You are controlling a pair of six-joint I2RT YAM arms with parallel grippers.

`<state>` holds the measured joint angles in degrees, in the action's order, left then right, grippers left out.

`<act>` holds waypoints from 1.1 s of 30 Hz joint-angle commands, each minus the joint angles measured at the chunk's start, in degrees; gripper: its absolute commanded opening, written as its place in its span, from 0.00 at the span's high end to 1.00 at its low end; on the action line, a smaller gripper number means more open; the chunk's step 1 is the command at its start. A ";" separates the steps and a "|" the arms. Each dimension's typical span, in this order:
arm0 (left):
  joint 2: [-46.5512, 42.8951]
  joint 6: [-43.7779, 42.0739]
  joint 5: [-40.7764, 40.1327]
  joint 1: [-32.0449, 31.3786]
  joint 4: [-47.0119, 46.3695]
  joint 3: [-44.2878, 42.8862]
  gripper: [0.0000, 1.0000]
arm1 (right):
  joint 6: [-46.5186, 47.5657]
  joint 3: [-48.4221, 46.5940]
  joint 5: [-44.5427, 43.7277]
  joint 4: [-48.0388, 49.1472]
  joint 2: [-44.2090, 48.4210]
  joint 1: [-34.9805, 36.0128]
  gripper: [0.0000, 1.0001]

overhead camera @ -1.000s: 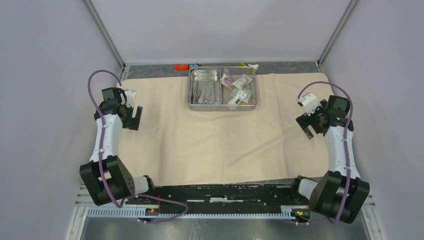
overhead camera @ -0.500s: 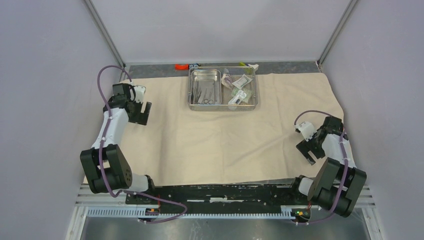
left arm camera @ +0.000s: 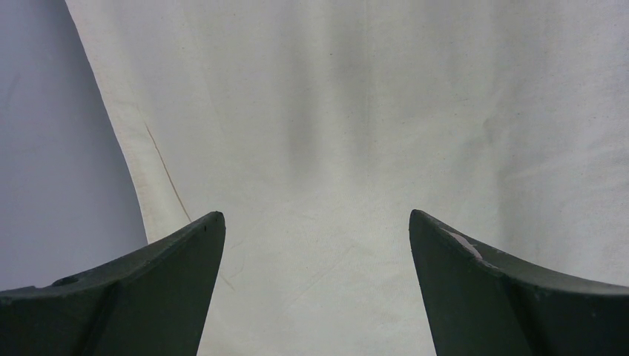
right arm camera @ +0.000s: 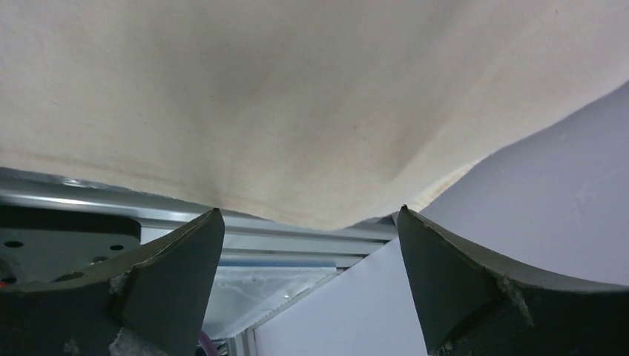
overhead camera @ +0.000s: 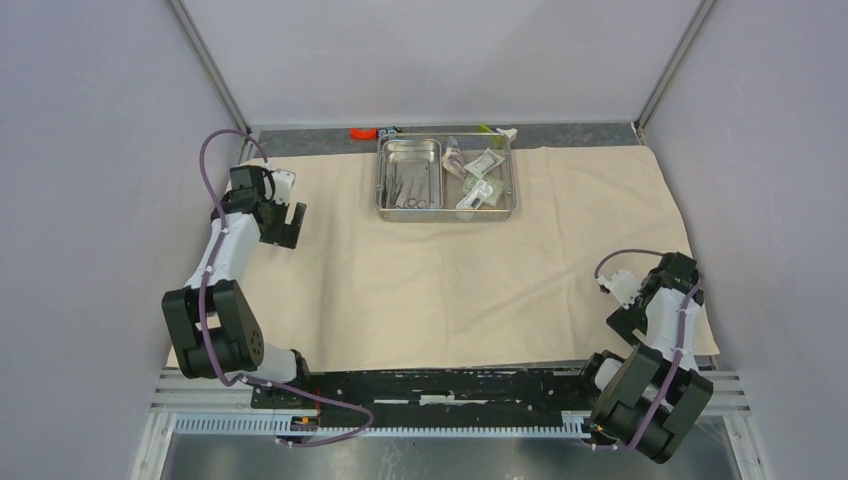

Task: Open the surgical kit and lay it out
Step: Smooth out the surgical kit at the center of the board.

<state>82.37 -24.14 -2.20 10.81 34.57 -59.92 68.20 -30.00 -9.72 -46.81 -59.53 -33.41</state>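
Observation:
The beige cloth wrap (overhead camera: 450,270) lies spread flat over the table. The steel tray (overhead camera: 513,180) stands at its far middle, with the smaller inner tray (overhead camera: 408,152) holding thin metal instruments (overhead camera: 410,188) on its left and sealed packets (overhead camera: 478,175) on its right. My left gripper (overhead camera: 285,228) is open and empty over the cloth's left edge; its view shows only bare cloth (left arm camera: 371,133) between the fingers. My right gripper (overhead camera: 622,318) is open and empty at the cloth's near right corner (right arm camera: 334,211).
A small orange piece (overhead camera: 361,133) and a yellow-green and white object (overhead camera: 497,131) lie behind the tray on the bare table strip. Grey walls close in on left and right. The metal rail (overhead camera: 450,385) runs along the near edge.
My right arm has pulled back from the cloth's right edge to its near right corner. My left gripper has moved a little farther and inward over the cloth's left side.

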 commanded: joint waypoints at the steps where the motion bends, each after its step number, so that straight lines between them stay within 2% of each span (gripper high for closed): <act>1: -0.13 -1.96 1.25 -0.55 -2.31 -0.55 0.00 | 5.09 -3.91 -1.96 -3.82 1.40 -2.09 0.06; 10: 0.45 -2.14 1.15 -1.10 -2.49 0.07 0.00 | 9.62 -1.47 -3.60 -2.52 2.45 -6.17 0.05; 23: 1.57 -1.57 0.79 -1.89 -2.66 -0.11 0.00 | 12.52 5.34 -5.40 8.48 3.85 -9.01 0.06; 33: 1.72 -2.10 -1.30 -1.84 -3.44 0.24 0.00 | 10.83 4.90 -3.30 13.45 1.08 -9.30 0.20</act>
<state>83.85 -24.60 -2.20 9.23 33.63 -59.72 78.06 -24.67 -14.98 -36.88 -57.76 -42.28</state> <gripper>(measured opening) 0.994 0.835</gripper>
